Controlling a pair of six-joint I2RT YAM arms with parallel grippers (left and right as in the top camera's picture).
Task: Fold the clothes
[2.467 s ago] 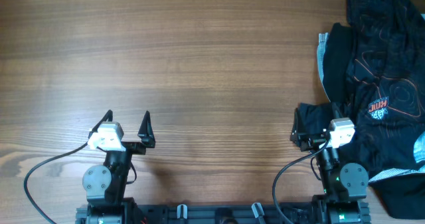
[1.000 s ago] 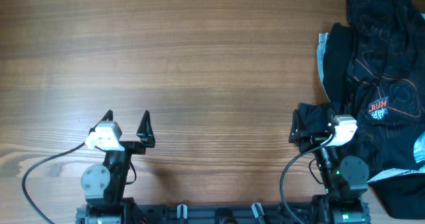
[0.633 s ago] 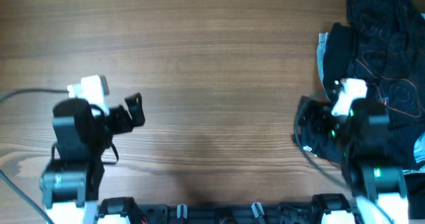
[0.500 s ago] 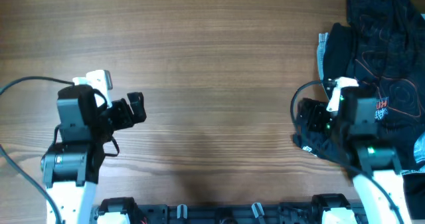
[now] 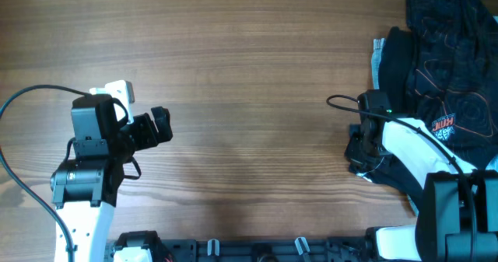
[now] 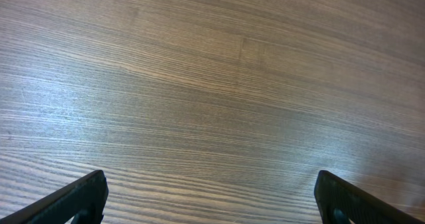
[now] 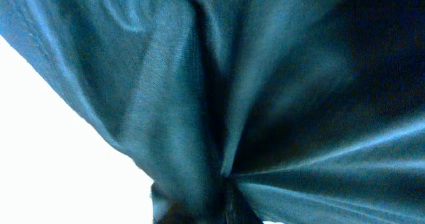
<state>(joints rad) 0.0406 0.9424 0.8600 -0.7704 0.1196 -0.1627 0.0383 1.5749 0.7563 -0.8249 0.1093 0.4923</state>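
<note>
The left claw (image 5: 161,126) is spread wide above the desk (image 5: 249,60). The right claw (image 5: 359,147) sits at the near edge of the black T-shirt (image 5: 447,68), and it is closing on the fabric. The shirt lies crumpled at the desk's right side, printed with thin orange contour lines. Its small orange-white logo (image 5: 443,127) is unreadable.

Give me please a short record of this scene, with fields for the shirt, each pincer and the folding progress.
garment: black T-shirt, crumpled at the right edge of the table
left pincer: open, above bare wood, apart from the T-shirt
right pincer: at the T-shirt's left edge; its camera shows only bunched fabric, nearly shut and closing
progress: no fold made yet
</note>
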